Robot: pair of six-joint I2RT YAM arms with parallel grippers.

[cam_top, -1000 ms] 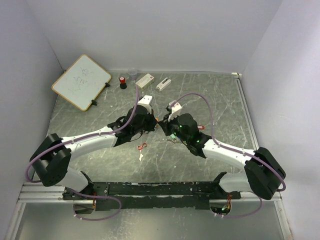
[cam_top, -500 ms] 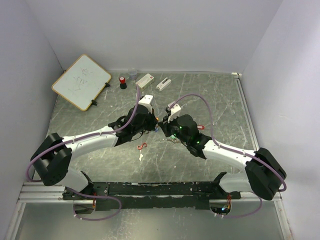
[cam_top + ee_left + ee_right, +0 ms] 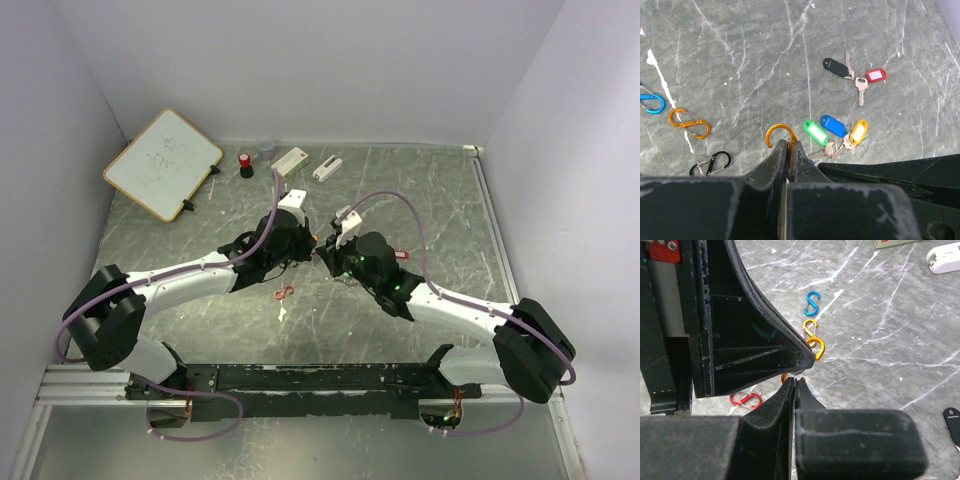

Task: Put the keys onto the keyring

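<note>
Grey marbled tabletop [image 3: 740, 50] carries five keys, each with one coloured tag. Three lie bunched just beside the left fingers [image 3: 774, 161]: the green key [image 3: 815, 132], blue key [image 3: 834, 125] and yellow key [image 3: 858, 131], their metal blades running toward the dark edge of the right arm. The other two, the black key [image 3: 836, 66] and red key [image 3: 875, 75], lie together farther out, well apart from the bunch. The left fingers are clenched on one held clip [image 3: 780, 134], orange, its curved end sticking out past the tips. Four more clips lie loose: an orange clip [image 3: 688, 122], a blue clip [image 3: 651, 102], a black clip [image 3: 711, 164] and, in the right wrist view, a red clip [image 3: 746, 400]. The right fingers [image 3: 777, 405] are pressed tight together just under the left tips; whether anything thin sits between them cannot be told. At the far edge stand one whiteboard [image 3: 162, 163], two white boxes [image 3: 290, 160] and one red-topped item [image 3: 245, 160].
</note>
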